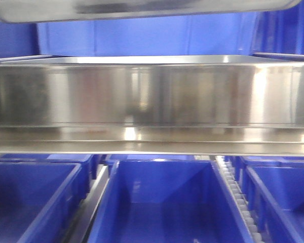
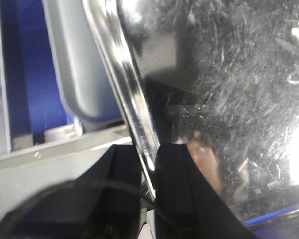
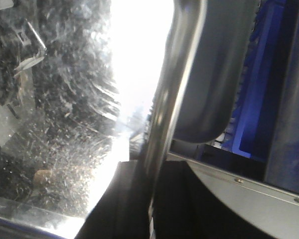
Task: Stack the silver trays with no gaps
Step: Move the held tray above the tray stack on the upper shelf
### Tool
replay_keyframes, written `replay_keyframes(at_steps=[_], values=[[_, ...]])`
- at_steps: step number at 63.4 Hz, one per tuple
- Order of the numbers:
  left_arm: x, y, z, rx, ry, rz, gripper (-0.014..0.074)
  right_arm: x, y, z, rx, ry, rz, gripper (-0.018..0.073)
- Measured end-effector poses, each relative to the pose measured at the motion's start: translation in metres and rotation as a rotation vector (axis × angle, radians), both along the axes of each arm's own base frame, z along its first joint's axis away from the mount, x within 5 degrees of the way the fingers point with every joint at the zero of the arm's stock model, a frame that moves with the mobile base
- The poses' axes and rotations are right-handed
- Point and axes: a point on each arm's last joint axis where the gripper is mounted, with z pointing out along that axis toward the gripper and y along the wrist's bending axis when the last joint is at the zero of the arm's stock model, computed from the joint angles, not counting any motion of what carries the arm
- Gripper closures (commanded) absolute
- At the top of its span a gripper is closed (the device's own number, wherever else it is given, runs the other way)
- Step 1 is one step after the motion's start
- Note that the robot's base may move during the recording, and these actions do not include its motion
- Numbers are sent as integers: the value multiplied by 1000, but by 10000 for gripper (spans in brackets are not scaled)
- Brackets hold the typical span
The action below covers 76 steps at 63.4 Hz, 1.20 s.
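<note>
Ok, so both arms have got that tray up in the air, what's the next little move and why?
Probably lower it straight down, kept level. The left gripper and right gripper are each shut on a rim of the held tray. It hangs above the lower tray, with blue bins showing through the gap between them, so it isn't nested yet.

Left black two-finger gripper [image 2: 148, 172], wrist view: dark fingers [image 2: 177, 174] sit one on each side of the shiny silver tray [image 2: 229, 99] rim, pinched onto it. Right black two-finger gripper [image 3: 150, 184]: same pose, fingers [image 3: 182, 194] clamped across the tray rim, one inside, one outside.
</note>
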Motion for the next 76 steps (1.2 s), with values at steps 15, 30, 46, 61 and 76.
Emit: replay_keyframes(at_steps=[15,30,46,61,76], values=[[0,0,0,0,0,-1,644,0,0,0,0,0,0,505],[0,0,0,0,0,-1,644,0,0,0,1,-1,0,505],[0,0,0,0,0,-1,644,0,0,0,1,-1,0,505],[0,0,0,0,0,-1,644,0,0,0,1,-1,0,505],[0,0,0,0,0,-1,644,0,0,0,1,-2,0,505]])
